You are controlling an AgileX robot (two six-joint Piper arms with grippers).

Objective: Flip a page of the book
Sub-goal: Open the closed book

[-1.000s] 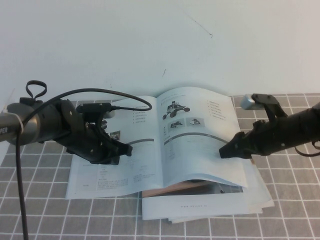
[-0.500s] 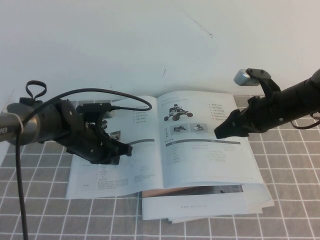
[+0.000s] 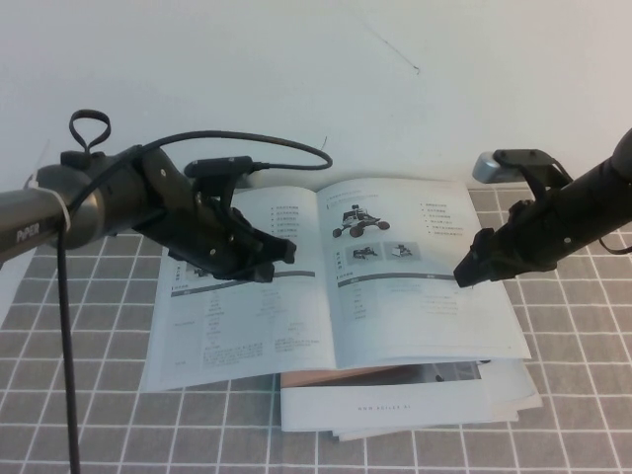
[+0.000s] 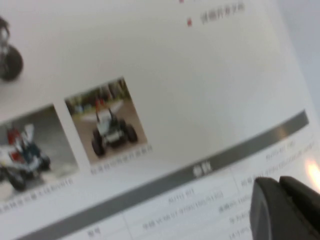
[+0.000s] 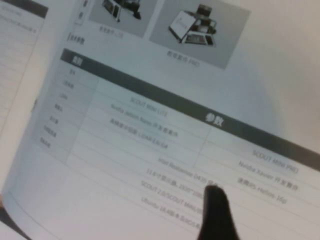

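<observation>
The book [image 3: 247, 306] lies open on a stack of booklets. Its right page [image 3: 434, 316] shows a black wheeled robot [image 3: 354, 219] above two small photos and lies nearly flat. My left gripper [image 3: 280, 252] is shut and empty, low over the left page near the spine. In the left wrist view its tips [image 4: 281, 194] sit by a dark grey bar [image 4: 165, 182] and two photos. My right gripper [image 3: 465, 276] is open and empty, with its tip over the right page's outer part. It also shows in the right wrist view [image 5: 215, 200], above table text.
Plain white booklets with a peach sheet [image 3: 395, 410] stick out under the book's near edge. A grey checked cloth [image 3: 99, 415] covers the table. A black cable [image 3: 61, 336] hangs from the left arm. A white wall stands behind.
The right page was bowed up at the right gripper and has dropped flat. The right gripper rose, then came down further right. The left arm rose and moved toward the spine.
</observation>
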